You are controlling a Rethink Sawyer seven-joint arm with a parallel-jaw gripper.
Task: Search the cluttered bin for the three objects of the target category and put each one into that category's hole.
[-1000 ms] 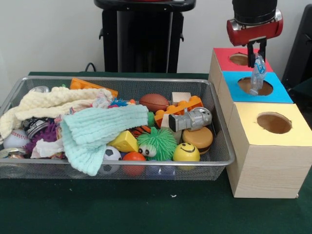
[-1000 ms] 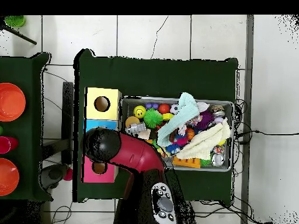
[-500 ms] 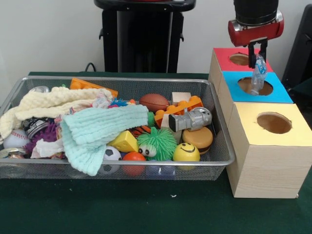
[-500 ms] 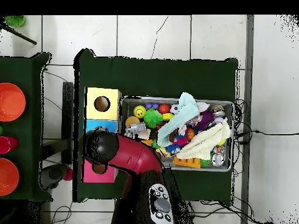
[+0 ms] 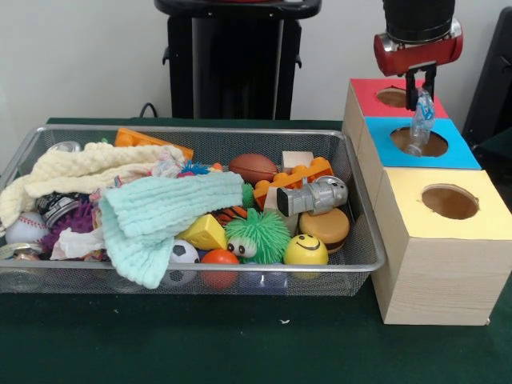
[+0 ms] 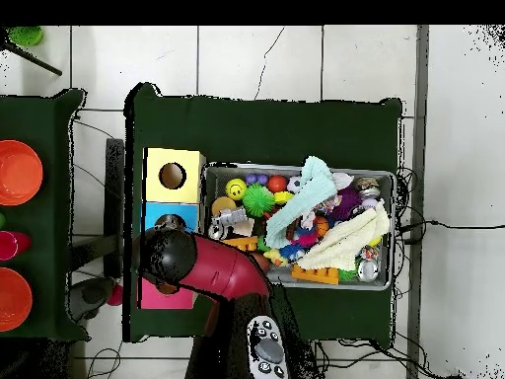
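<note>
The silver wire-mesh bin is full of toys and cloths. To its right in the front view stand three wooden boxes. My gripper is shut on a small see-through plastic bottle, which hangs upright over the round hole of the blue-faced box; the bottle's lower end sits at the hole. In the overhead view my arm covers the gripper, but only part of the blue box and of the bottle. No other see-through bottle shows in the bin.
The red-faced box stands behind the blue one and the yellow-faced box in front. The bin holds a mint cloth, a cream cloth, a crushed silver can, balls and blocks. Orange bowls stand on a side table.
My gripper and the bottle have shifted slightly toward the red box and a little down. In the overhead view the arm has swung slightly toward the base.
</note>
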